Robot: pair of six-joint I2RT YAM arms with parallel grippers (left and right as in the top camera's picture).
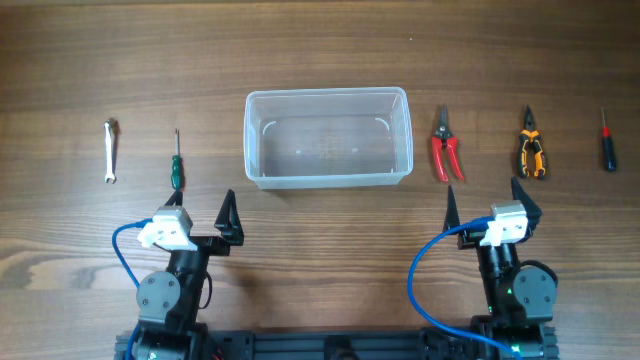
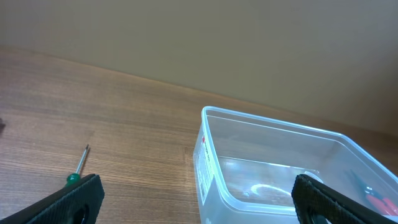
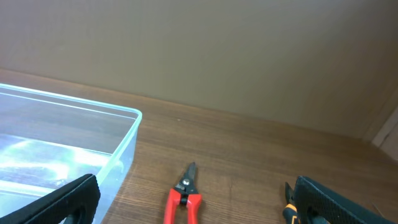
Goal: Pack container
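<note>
— The container (image 1: 327, 94)?
— Middle of table (image 1: 100, 60), upright, clear; only its bare floor showing inside.
— And left fingers (image 1: 229, 212)?
— Spread wide, gripping nothing, short of the near-left corner, close to green screwdriver (image 1: 176, 170).
— And right fingers (image 1: 450, 205)?
— Spread wide as well, touching nothing, just short of red cutters (image 1: 445, 150).

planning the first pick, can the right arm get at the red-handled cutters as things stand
Probably yes: the red-handled cutters lie on bare table just ahead of the open right gripper, clear of the container, with nothing lying between them.
</note>
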